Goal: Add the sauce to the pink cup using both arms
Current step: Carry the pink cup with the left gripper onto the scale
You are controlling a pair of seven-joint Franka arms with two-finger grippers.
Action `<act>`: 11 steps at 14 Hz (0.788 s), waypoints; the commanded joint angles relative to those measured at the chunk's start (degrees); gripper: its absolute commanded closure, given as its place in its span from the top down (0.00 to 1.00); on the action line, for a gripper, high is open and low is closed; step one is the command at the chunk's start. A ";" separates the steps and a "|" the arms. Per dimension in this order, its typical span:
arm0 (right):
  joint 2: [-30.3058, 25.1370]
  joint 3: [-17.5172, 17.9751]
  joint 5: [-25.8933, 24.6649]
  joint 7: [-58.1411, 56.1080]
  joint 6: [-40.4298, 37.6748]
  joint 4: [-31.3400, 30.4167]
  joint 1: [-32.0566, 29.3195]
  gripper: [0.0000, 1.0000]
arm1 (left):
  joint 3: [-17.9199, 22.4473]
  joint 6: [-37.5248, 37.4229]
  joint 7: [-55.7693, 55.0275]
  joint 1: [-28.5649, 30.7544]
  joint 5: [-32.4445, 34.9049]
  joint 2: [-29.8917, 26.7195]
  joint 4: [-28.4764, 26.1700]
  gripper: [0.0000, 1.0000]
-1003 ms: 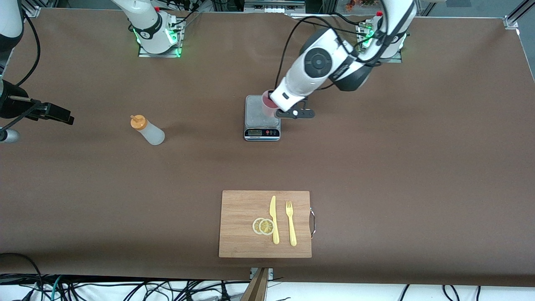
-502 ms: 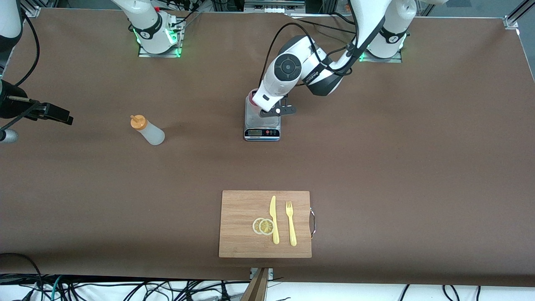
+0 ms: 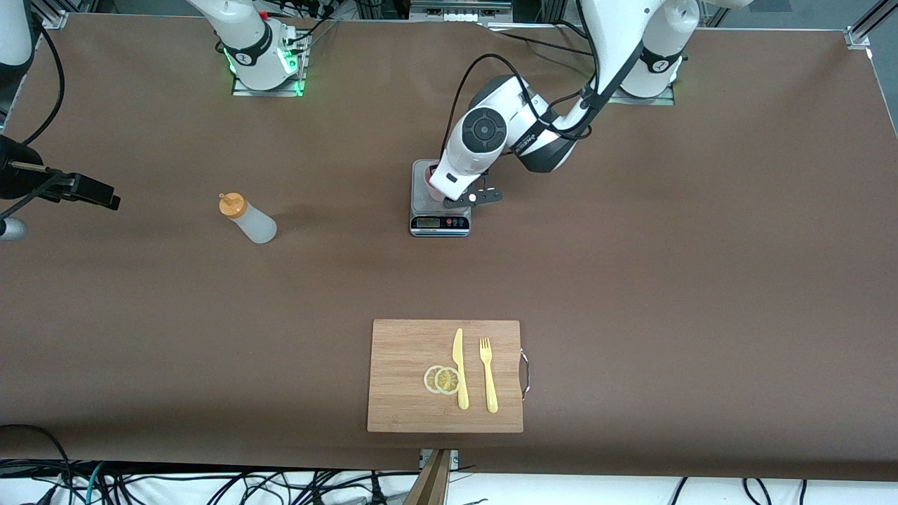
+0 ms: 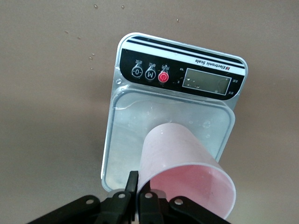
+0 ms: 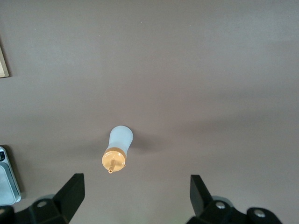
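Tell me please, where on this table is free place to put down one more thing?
Bare table lies between the scale and the cutting board, and around the sauce bottle. The right arm's end effector waits open high up to one side of that bottle. It is crowded at the scale: the left end effector is shut on the pink cup's rim over the scale's platform.

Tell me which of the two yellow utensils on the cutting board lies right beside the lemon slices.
The knife. Its blade runs along the edge of the lemon slices, while the fork lies apart from them, closer to the cutting board's handle end.
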 commanded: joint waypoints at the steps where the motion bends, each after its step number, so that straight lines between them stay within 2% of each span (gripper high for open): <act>1: 0.51 0.09 0.49 0.12 -0.89 1.35 -0.35 1.00 | 0.73 -0.81 -1.57 -1.24 1.40 1.07 1.97 0.00; 2: 0.51 0.09 0.49 0.04 -0.80 1.35 -0.53 1.00 | 0.82 -0.81 -1.57 -1.24 1.40 1.07 1.97 0.00; 3: 0.51 0.09 0.58 0.04 -0.63 1.35 -0.53 1.00 | 0.91 -0.72 -1.48 -1.24 1.40 1.07 1.97 0.08; 4: 0.51 0.09 0.49 0.04 -0.62 1.35 -0.62 1.00 | 1.08 -0.72 -1.48 -1.24 1.40 1.07 1.97 0.26; 5: 0.51 0.09 0.32 0.04 -0.62 1.35 -0.62 1.00 | 1.08 -0.72 -1.13 -1.24 1.49 0.89 1.89 0.84; 6: 0.51 0.09 0.40 0.12 -0.62 1.35 -0.62 1.00 | 1.26 -0.72 -0.95 -1.15 1.66 0.63 1.88 1.00; 11: 0.51 0.09 0.23 0.12 -0.80 1.35 -0.62 1.00 | 1.08 -3.44 -0.95 -0.62 2.10 -3.49 1.80 1.00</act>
